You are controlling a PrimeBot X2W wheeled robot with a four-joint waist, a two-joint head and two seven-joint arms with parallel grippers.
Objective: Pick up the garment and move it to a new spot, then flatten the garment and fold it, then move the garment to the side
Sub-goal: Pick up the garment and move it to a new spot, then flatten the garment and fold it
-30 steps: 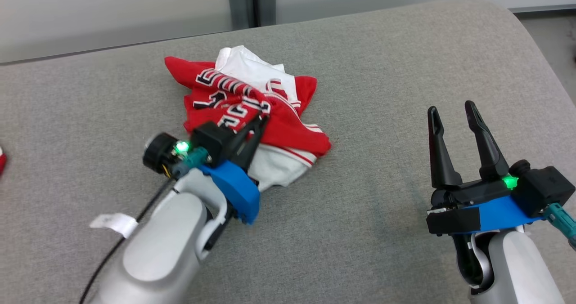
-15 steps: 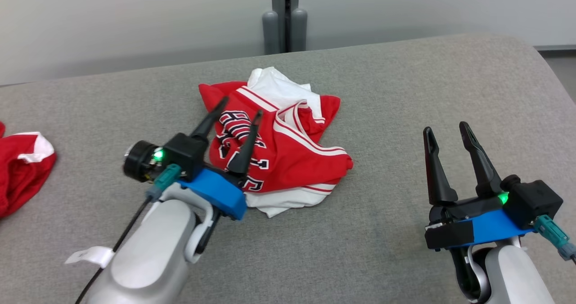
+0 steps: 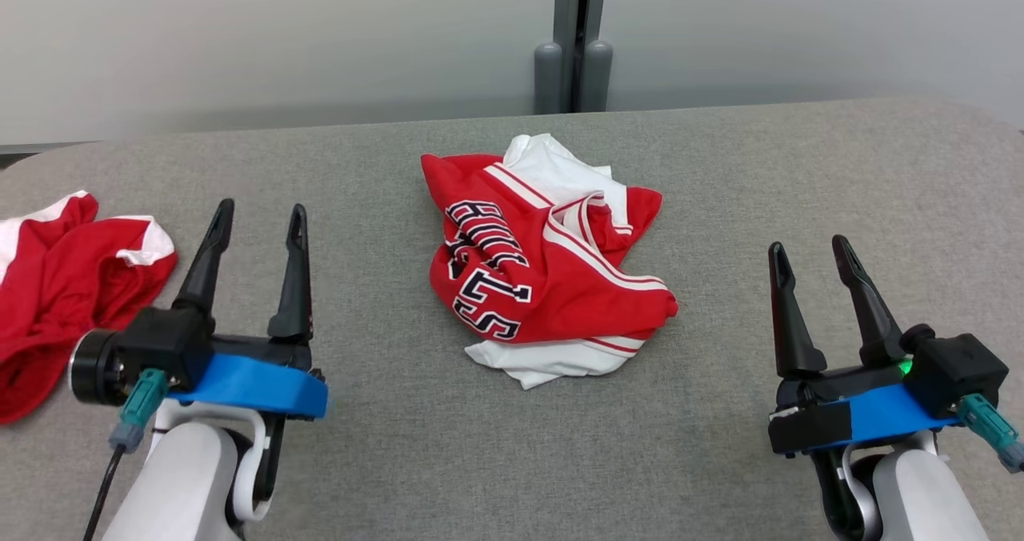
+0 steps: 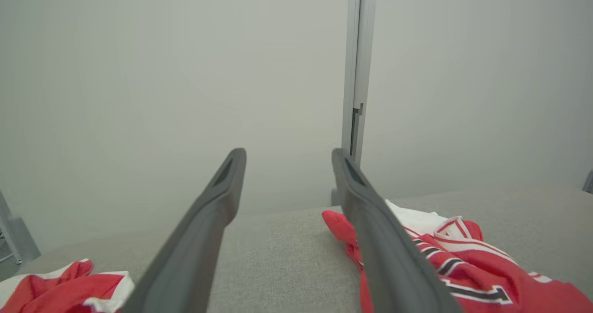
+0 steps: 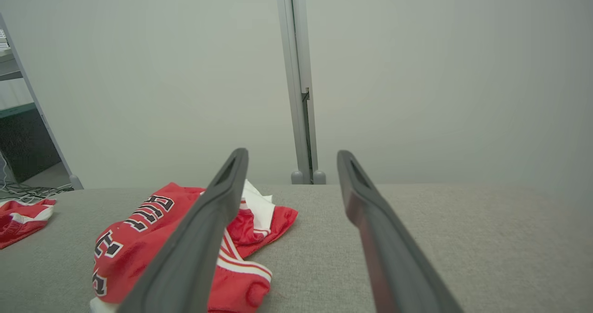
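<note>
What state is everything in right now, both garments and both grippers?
jersey: crumpled in a heap on the grey surface, lettering up, not flattened or folded, touched by neither gripper.
second red garment: bunched at the surface's left edge, lying free.
left gripper: jaws open, empty, apart from the jersey.
right gripper: jaws open, empty, apart from the jersey.

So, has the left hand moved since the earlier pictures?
Yes. The left hand has drawn back leftwards, off the crumpled red-and-white jersey, and now stands apart from it, open.
</note>
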